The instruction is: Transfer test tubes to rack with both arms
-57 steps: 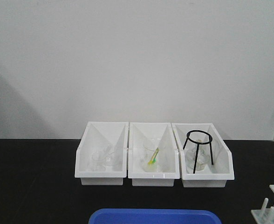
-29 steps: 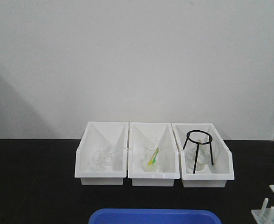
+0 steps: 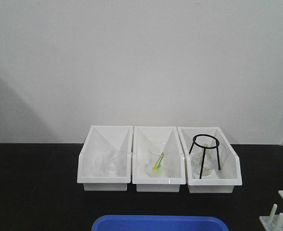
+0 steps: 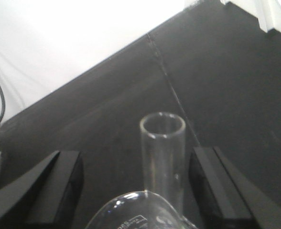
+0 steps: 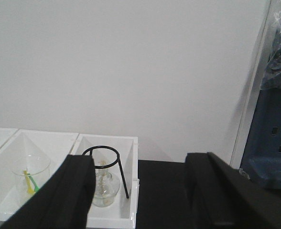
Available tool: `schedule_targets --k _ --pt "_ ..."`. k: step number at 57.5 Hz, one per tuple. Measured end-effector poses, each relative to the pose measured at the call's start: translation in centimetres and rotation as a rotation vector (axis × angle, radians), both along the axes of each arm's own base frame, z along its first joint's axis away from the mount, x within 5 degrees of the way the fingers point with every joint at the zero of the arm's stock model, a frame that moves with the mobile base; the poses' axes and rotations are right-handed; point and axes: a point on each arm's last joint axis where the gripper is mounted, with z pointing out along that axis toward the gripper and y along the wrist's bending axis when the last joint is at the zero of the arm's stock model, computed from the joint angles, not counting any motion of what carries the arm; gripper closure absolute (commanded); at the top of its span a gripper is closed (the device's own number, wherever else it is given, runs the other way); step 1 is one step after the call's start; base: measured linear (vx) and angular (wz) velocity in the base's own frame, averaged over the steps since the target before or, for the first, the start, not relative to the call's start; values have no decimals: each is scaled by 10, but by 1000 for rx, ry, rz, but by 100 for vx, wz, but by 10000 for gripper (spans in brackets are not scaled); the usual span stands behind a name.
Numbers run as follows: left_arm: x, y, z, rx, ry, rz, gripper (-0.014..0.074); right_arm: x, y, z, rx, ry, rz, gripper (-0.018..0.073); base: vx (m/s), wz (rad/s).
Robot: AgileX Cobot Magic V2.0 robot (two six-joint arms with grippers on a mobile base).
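Front view unchanged this past second — nothing transferred yet. Your left jaws stand released, test tube (image 4: 162, 143) between them, touching neither; right jaws released, empty — grasp pending.

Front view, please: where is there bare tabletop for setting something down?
Widest bare tabletop lies left of the left bin. A narrower patch sits between the right bin and the rack. The strip between bins and blue tray is tight.
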Motion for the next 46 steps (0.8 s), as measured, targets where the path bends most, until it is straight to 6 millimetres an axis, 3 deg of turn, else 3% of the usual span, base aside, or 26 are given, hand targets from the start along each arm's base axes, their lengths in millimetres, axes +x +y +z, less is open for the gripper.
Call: schedule_targets --k 11,34,46 --pt "0 0 1 0 -12 -1 176 0 0 0 0 -3 0 102 0 0" --pt "1 0 1 0 -16 -2 610 0 0 0 0 -3 0 102 0 0" --pt "1 0 2 0 -24 -2 619 0 0 0 0 -3 0 102 0 0"
